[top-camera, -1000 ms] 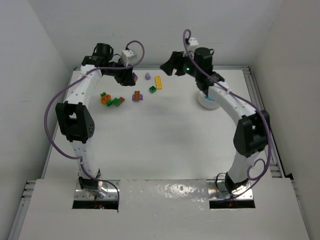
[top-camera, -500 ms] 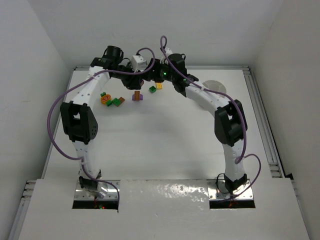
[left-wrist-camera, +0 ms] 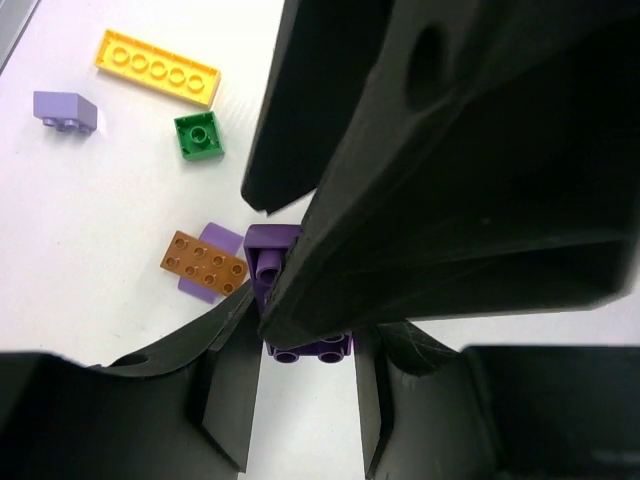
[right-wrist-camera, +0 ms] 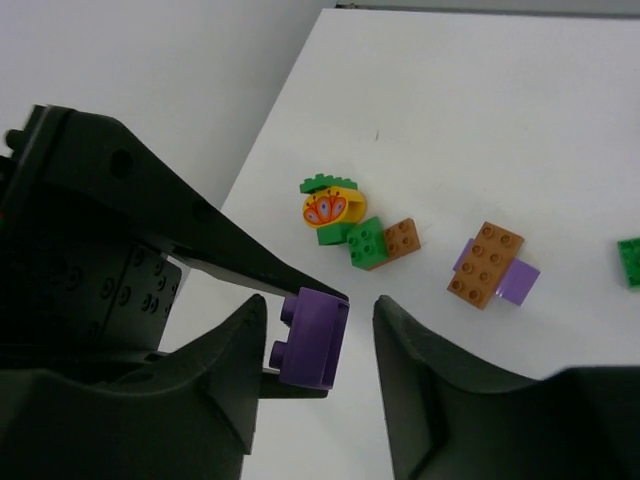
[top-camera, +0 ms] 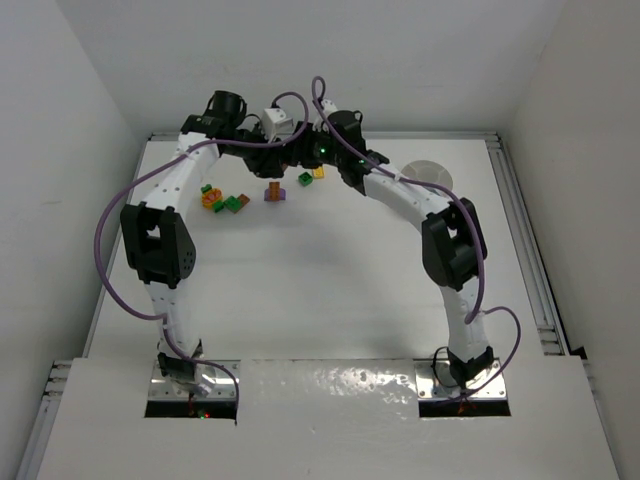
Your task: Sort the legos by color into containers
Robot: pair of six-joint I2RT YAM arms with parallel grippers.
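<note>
Purple brick (right-wrist-camera: 315,335) pinched in left fingers (left-wrist-camera: 228,400), held off the tabletop (top-camera: 320,280) at far centre. Studs turned sideways, back toward the left wrist; long axis not clear. Glossy plastic, squared edges.

Right fingers (right-wrist-camera: 425,375) spread wide, straddling the same brick. One close beside the studded face, the other with a clear gap. No grip of their own seen.

Both arms stretched forward and arched inward, wrists nose to nose, fingertips interleaved above the loose bricks.

On the tabletop below, lying flat, studs up:
- yellow brick (left-wrist-camera: 157,67), long and narrow, single row of studs, long axis slanting across the left wrist view
- small lilac brick (left-wrist-camera: 65,110) near its end
- square green brick (left-wrist-camera: 198,135) just beside the yellow one
- brown brick (left-wrist-camera: 205,262) lying across a lilac plate (left-wrist-camera: 218,240)

Further left, a rounded orange-and-yellow piece (right-wrist-camera: 328,208) with green trim.

White dish (top-camera: 430,172) at far right, round and low, well apart from the bricks, partly hidden behind the right arm.
</note>
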